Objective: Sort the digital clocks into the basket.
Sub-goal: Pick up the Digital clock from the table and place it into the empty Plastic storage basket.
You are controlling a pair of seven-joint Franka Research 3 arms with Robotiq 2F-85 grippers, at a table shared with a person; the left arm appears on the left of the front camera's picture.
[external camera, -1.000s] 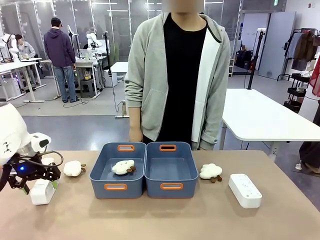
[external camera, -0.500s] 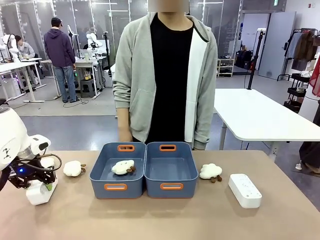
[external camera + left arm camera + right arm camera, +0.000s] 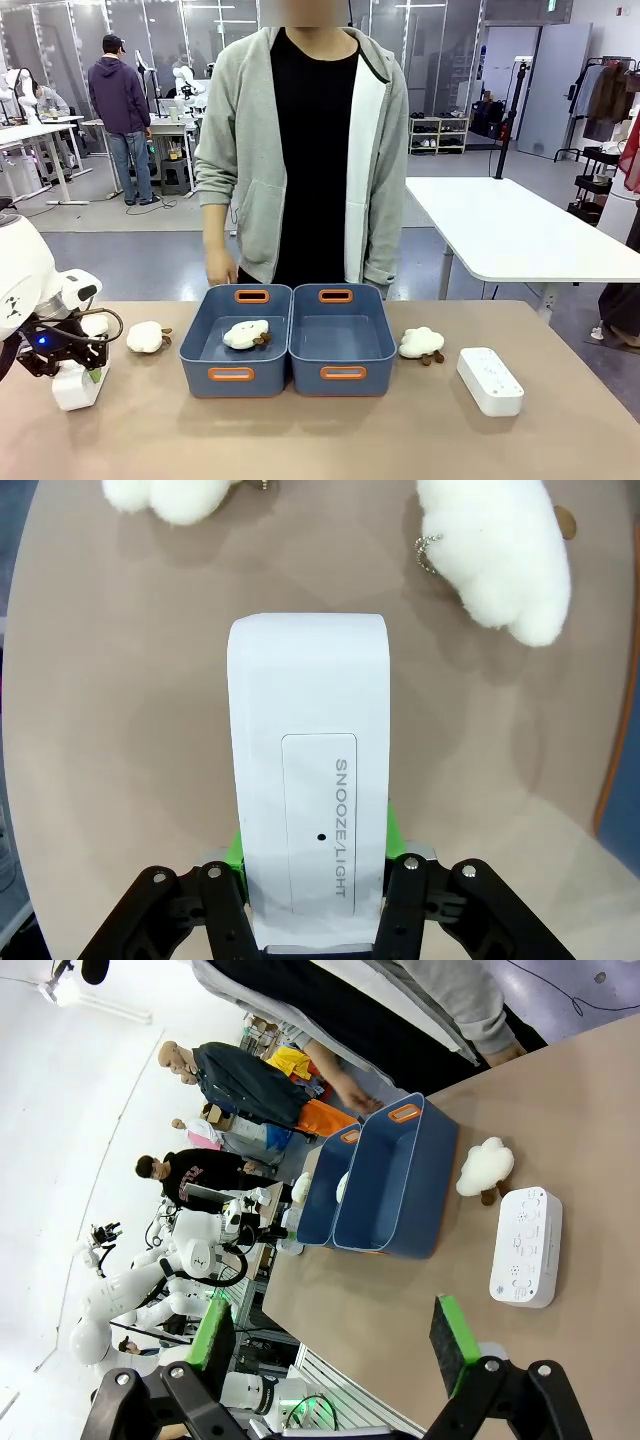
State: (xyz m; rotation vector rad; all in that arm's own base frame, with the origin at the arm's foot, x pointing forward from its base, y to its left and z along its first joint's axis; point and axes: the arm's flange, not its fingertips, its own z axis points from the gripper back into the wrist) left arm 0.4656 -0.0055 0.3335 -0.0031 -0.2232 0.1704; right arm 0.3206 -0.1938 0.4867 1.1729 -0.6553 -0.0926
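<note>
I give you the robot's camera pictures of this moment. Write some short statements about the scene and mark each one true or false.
1. The robot's left hand grips a white clock. True.
2. A plush toy lies in the right bin. False: it lies in the left bin.
3. A second clock lies on the table's right side. True.
4. The robot's right hand is shut. False: it is open.

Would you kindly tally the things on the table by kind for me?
Clocks: 2, one in the left gripper, one at the right
Plush toys: 4
Bins: 2
Total: 8
</note>
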